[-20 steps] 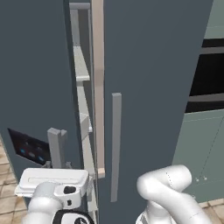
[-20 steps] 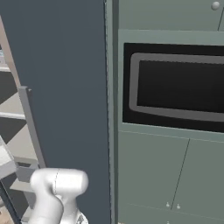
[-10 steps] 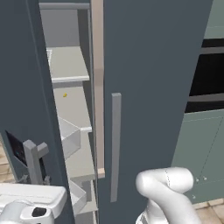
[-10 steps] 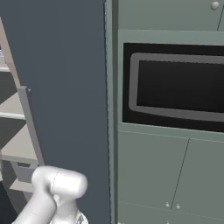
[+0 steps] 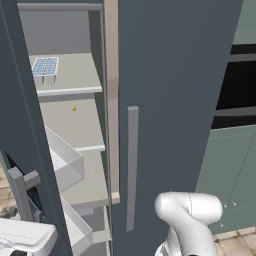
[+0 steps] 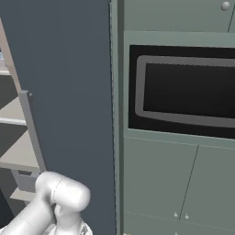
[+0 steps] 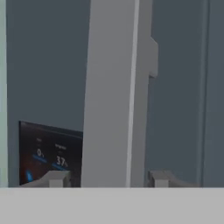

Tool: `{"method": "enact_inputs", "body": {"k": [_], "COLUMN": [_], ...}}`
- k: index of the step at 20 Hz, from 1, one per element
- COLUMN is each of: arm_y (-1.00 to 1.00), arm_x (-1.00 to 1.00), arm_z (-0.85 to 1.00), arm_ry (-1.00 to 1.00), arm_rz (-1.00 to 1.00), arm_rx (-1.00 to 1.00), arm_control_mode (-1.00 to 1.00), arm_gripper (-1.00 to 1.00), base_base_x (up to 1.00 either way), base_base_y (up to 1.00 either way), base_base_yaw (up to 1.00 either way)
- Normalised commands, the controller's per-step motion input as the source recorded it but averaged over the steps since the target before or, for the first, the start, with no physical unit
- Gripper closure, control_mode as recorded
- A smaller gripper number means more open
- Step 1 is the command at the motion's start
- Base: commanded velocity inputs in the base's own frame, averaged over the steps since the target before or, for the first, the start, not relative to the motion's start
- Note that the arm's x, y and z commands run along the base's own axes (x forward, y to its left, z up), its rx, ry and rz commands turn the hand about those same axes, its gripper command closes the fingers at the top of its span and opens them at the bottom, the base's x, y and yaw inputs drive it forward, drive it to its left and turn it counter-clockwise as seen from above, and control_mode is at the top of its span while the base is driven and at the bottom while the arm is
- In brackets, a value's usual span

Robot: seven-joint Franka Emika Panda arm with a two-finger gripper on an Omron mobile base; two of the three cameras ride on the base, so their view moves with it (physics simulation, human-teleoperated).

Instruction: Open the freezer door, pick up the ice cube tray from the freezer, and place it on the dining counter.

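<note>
The freezer door [image 5: 25, 150] stood swung well open at the left of the left base view, its long grey bar handle [image 5: 20, 192] low on its outer face. Behind it the freezer [image 5: 80, 125] showed light grey shelves, and the ice cube tray [image 5: 45, 67] lay flat on the upper shelf near its left side (pale grey, with its grid of light blue cubes showing). The plain door [image 5: 170, 100] beside it was shut. In the hand view the gripper [image 7: 105, 179] sat close against the door, its two fingertips [image 7: 54, 178] standing apart on either side of the handle [image 7: 116, 96], with gaps visible between each tip and the bar. The black panel [image 7: 50, 157] with blue lights lay just left of the handle.
</note>
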Motion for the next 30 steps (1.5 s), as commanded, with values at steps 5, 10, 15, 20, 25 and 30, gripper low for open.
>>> {"method": "enact_inputs", "body": {"k": [5,10,15,20,25,30], "arm_y": [-0.01,-0.18,-0.76,-1.00,-1.00,-1.00], "arm_x": [-0.14,-0.48,-0.36,-0.10,0.00,0.01], "arm_z": [0.00,0.02,0.10,0.42,0.58,0.54], "arm_ry": [0.00,-0.03,-0.07,-0.03,-0.01,-0.02], "arm_rz": [0.00,0.02,0.08,0.19,0.27,0.34], "arm_rx": [0.00,0.00,0.00,0.05,0.13,0.16], "arm_control_mode": [-1.00,-1.00,-1.00,-1.00,-1.00,-1.00], "arm_gripper": [-1.00,-1.00,-1.00,-1.00,-1.00,-1.00], "base_base_x": [0.00,0.00,0.00,0.00,0.00,0.00], "base_base_y": [0.00,0.00,0.00,0.00,0.00,0.00], "base_base_yaw": [0.00,0.00,0.00,0.00,0.00,0.00]}}
